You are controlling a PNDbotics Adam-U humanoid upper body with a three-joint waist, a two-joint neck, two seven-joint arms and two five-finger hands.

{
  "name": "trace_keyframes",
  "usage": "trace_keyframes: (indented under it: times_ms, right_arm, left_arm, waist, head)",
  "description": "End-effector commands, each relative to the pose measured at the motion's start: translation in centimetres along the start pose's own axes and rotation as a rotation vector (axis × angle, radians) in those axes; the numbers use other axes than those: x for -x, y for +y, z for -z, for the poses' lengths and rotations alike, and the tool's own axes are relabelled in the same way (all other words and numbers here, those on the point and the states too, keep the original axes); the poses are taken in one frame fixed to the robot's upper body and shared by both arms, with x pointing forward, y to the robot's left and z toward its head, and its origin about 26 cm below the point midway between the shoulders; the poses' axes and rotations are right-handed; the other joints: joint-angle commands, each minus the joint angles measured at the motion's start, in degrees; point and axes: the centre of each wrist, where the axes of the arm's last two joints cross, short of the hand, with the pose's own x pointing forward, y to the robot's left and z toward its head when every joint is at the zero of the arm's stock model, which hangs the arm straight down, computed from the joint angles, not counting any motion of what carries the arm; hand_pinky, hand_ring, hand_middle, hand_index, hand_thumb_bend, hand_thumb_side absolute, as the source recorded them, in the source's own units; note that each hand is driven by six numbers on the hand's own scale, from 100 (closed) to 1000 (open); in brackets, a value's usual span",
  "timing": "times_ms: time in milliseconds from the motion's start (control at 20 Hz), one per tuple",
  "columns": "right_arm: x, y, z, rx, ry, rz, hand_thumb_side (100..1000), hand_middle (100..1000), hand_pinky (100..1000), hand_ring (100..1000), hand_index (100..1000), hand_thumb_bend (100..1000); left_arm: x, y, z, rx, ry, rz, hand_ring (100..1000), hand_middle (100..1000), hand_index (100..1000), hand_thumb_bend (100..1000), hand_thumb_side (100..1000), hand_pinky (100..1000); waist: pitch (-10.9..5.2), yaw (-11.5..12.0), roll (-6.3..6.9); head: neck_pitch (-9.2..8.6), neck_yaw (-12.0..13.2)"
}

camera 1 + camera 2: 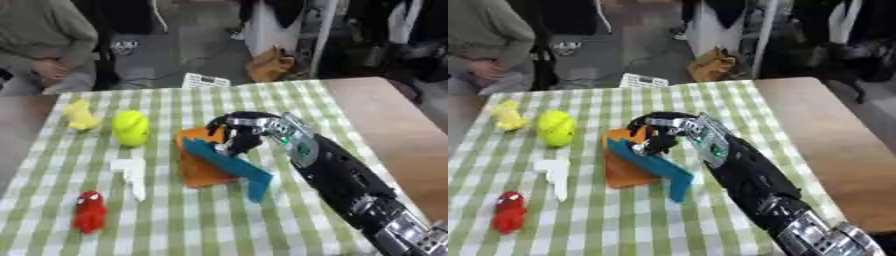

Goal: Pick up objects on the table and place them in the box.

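Five toys: one yellow (80, 115), one lime (130, 127), one white (131, 173), one red (88, 212), one teal; one orange box (199, 167)

A: Where is there room on the green-and-white checked cloth surface (324, 107)?

B: Its near strip and far right side lie bare. The right arm crosses the near-right corner, its black right hand (249, 131) with curled fingers over the orange box and a teal toy.

A: And the left half?

B: 4 obstacles: a pale yellow toy (80, 115) and a lime-green rounded toy (130, 127) farther back, a white plastic piece (131, 175) beside the box, a red figure (88, 211) nearest, with cloth showing between them.
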Motion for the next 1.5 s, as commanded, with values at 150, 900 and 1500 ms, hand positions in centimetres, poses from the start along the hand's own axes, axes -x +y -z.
trace_keyframes:
  times_ms: [150, 900, 1500]
  right_arm:
    - [-0.2, -1.4, -0.5, 0.064, -0.007, -0.011, 545, 815, 367, 643, 944, 218]
    - [-1.4, -4.3, -3.0, 0.243, -0.009, -0.087, 677, 824, 591, 786, 942, 146]
    - [-2.5, -5.5, -6.4, 0.351, -0.033, -0.121, 706, 791, 558, 748, 934, 100]
  left_arm:
    - [-0.6, 0.0, 0.6, 0.002, -0.031, -0.002, 682, 733, 844, 187, 853, 540]
    - [-0.5, 0.2, 0.5, -0.006, -0.025, 0.005, 683, 733, 844, 187, 854, 540]
    - [-0.4, 0.5, 0.3, -0.015, -0.019, 0.017, 685, 733, 844, 185, 856, 540]
  waist:
    - [0.27, -0.02, -0.52]
    - [0.04, -0.5, -0.69]
    - [0.0, -1.48, -0.82]
  head:
    - [-0.47, 0.09]
    - [-0.33, 0.74]
    - [-0.37, 2.31]
